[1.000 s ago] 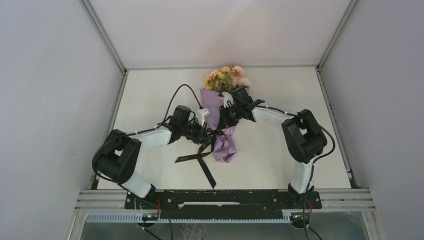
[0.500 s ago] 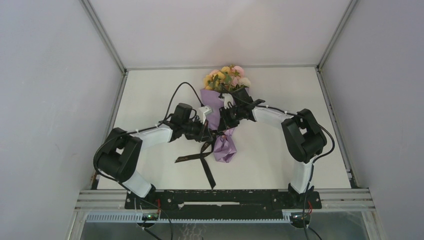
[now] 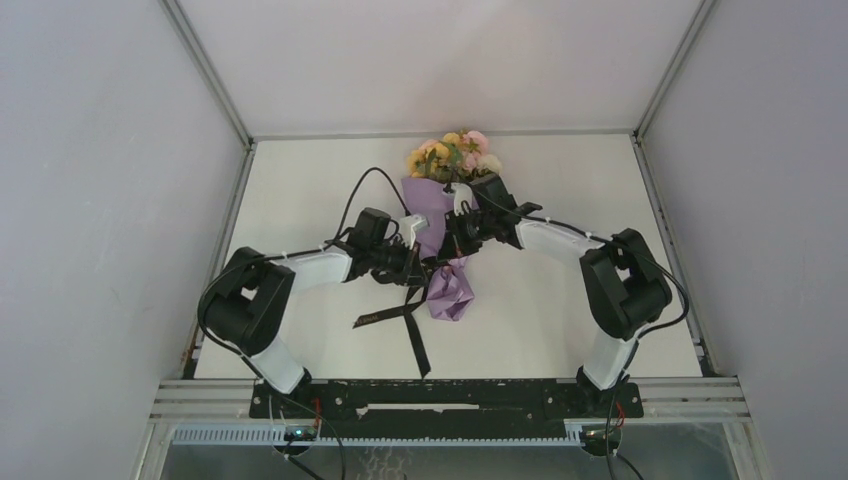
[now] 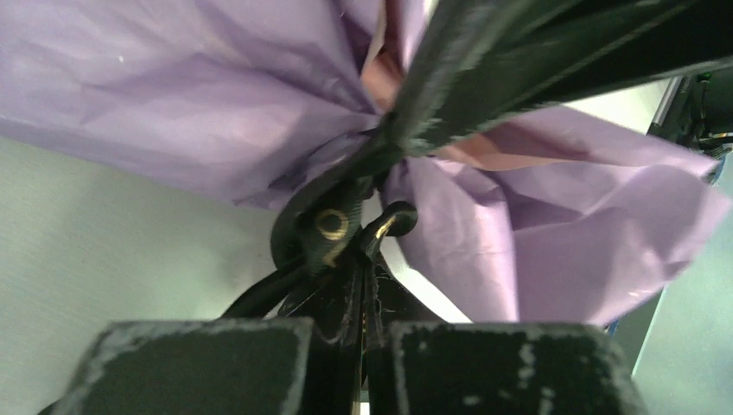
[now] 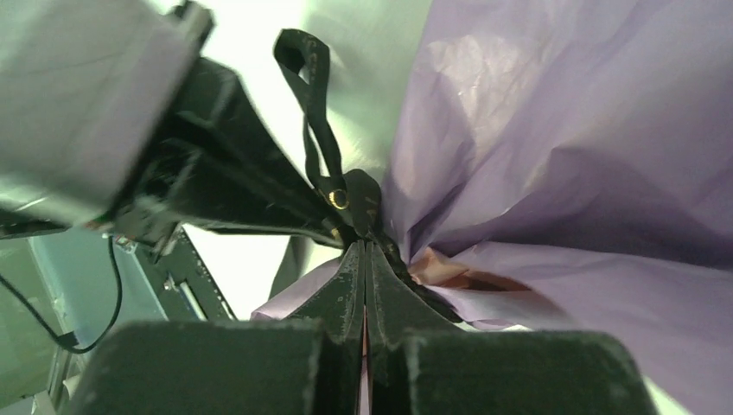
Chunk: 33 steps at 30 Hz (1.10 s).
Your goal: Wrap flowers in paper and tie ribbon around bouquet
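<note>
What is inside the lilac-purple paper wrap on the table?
Pink, yellow and cream artificial flowers stick out of the far end of the lilac-purple paper wrap. Their stems are covered by the paper and cannot be seen.

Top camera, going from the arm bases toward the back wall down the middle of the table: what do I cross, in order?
Loose tails of the ribbon → crumpled lower end of the paper → flowers near the far edge.
</note>
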Each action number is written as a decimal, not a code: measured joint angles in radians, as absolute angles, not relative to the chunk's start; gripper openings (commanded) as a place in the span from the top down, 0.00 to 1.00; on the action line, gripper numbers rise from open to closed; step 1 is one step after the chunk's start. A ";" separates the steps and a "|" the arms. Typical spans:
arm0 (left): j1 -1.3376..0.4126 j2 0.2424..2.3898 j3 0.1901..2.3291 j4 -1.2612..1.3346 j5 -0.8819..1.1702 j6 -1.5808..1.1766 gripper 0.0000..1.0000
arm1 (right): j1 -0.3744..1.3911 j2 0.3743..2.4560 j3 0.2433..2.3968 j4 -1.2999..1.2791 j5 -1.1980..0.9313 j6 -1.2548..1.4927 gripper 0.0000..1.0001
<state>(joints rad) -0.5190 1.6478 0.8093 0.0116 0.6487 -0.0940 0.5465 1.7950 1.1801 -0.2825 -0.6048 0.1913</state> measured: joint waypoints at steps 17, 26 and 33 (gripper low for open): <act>-0.520 1.691 0.883 -0.035 0.673 -0.129 1.00 | 0.529 1.741 1.011 -0.015 -0.754 0.358 1.00; -0.522 1.732 0.883 -0.019 0.652 -0.159 1.00 | 0.506 1.741 1.005 0.030 -0.822 0.384 0.63; -0.522 1.736 0.883 0.007 0.635 -0.161 1.00 | 0.382 1.729 1.024 -0.078 -0.797 0.339 0.77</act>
<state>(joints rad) -0.5217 1.7359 0.8833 0.0071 0.6350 -0.1608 0.3820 1.7294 1.0237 -0.0780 -0.7971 0.3386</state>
